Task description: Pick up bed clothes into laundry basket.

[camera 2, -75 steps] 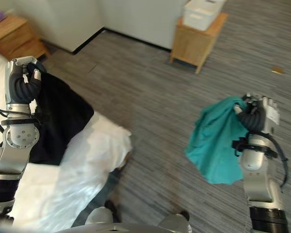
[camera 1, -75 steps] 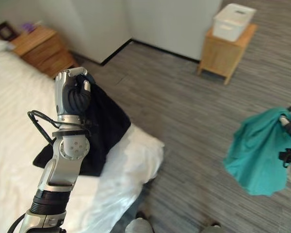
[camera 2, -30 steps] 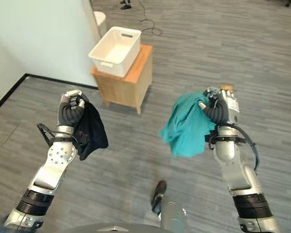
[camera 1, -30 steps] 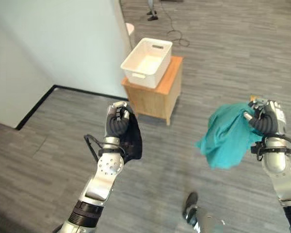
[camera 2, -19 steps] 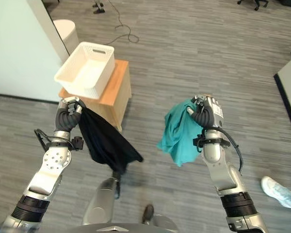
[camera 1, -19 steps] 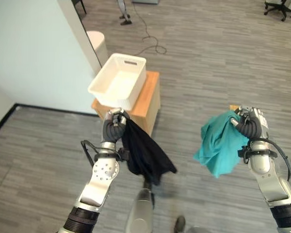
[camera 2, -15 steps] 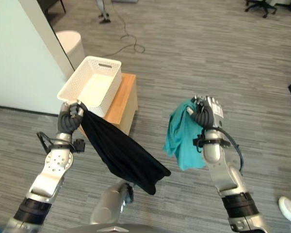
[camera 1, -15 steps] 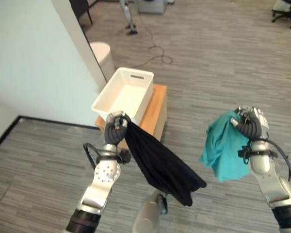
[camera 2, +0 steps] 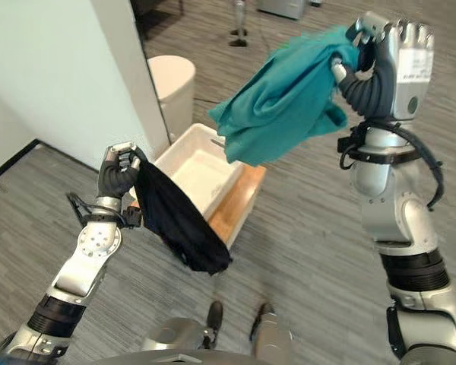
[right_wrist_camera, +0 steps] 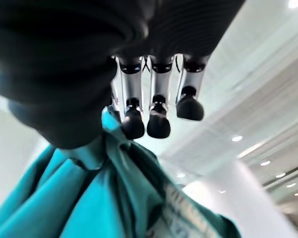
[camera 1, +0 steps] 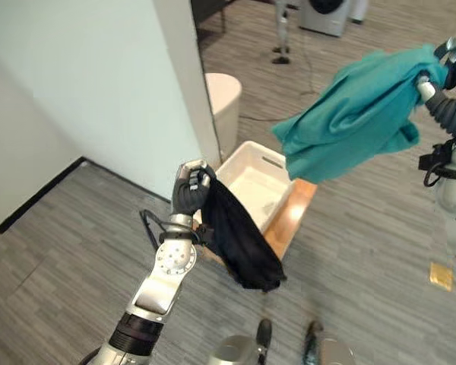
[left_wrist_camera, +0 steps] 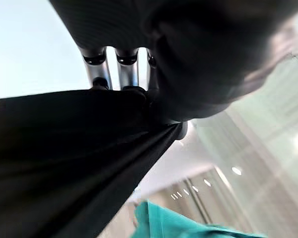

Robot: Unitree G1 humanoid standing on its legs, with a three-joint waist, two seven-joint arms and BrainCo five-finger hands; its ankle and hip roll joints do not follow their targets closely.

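Observation:
My left hand [camera 1: 188, 192] is shut on a black garment [camera 1: 239, 239] that hangs down in front of the near corner of the white laundry basket [camera 1: 252, 186]. The basket stands on a low wooden table [camera 1: 292, 217]. Raised high at the upper right, my right hand [camera 2: 380, 65] is shut on a teal garment [camera 2: 289, 95], which swings out to the left above the basket. In the left wrist view the black garment [left_wrist_camera: 64, 158] runs from the curled fingers [left_wrist_camera: 119, 74]. The right wrist view has the teal garment [right_wrist_camera: 89, 198] bunched under the curled fingers [right_wrist_camera: 156, 116].
A pale wall [camera 1: 83, 84] ends in a corner just left of the basket. A round white bin [camera 1: 222, 103] stands behind that corner. Grey striped flooring spreads all around. A small yellow scrap [camera 1: 441, 275] lies on the floor at the right.
The camera has turned and come closer to the basket. My right hand has moved with the teal garment, now swung over the basket. The black garment now hangs down by the basket's near corner.

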